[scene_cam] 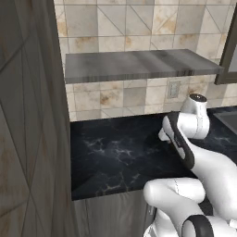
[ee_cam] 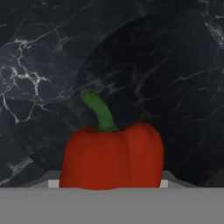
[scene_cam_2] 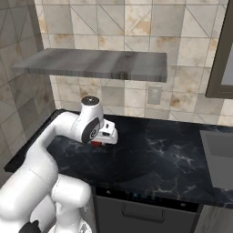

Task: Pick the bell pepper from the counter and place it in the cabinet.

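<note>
The red bell pepper (ee_cam: 111,157) with its green stem is very close in the hand view, low in the middle, over the black marble counter (ee_cam: 175,65). Pale bits of my fingers (ee_cam: 53,183) press against both of its sides. In the right base view a patch of the bell pepper (scene_cam_2: 96,144) peeks out under my gripper (scene_cam_2: 101,140), low over the counter (scene_cam_2: 159,157). My white arm bends low across the counter (scene_cam: 115,152) in the left base view. Above hangs the grey wood-grain cabinet slab (scene_cam: 134,65), also the cabinet (scene_cam_2: 95,63).
A tiled side wall stands close on the left. A tiled wall with an outlet (scene_cam_2: 154,94) runs behind the counter. A grey sink (scene_cam_2: 218,154) lies at the right, and a dark-framed panel (scene_cam_2: 223,59) hangs above it.
</note>
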Robot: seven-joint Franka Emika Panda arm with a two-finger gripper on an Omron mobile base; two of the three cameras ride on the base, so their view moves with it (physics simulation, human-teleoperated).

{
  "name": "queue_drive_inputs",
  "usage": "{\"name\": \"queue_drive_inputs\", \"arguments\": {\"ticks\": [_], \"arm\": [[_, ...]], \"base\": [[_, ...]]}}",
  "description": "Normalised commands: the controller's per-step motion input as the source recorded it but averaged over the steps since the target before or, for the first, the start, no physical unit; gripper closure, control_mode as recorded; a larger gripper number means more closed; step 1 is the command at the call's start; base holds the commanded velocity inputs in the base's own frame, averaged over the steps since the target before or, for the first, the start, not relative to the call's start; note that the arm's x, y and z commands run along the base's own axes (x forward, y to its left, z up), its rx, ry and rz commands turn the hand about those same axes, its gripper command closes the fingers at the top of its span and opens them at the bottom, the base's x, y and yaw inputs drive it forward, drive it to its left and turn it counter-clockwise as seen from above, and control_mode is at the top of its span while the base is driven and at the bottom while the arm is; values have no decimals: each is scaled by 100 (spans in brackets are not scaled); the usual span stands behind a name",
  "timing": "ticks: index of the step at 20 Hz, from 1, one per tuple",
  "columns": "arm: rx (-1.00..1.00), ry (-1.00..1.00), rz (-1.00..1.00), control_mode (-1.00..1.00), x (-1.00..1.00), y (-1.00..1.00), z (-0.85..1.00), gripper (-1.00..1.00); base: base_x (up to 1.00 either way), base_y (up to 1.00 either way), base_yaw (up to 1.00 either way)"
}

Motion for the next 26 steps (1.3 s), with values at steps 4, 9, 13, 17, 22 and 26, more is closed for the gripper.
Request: {"name": "queue_drive_inputs", "arguments": {"ticks": [4, 9, 13, 17, 22, 26], "arm": [[1, -8, 0, -100, -56, 0, 100, 100], [0, -8, 0, -100, -32, 0, 100, 100], [0, -11, -2, -100, -37, 0, 100, 100], [0, -10, -2, -100, -28, 0, 100, 100], [0, -19, -1, -100, -12, 0, 82, 100], [0, -28, 0, -100, 0, 0, 60, 100]], "base": [[0, 0, 0], [0, 0, 0], [0, 0, 0], [0, 0, 0], [0, 0, 0], [0, 0, 0]]}}
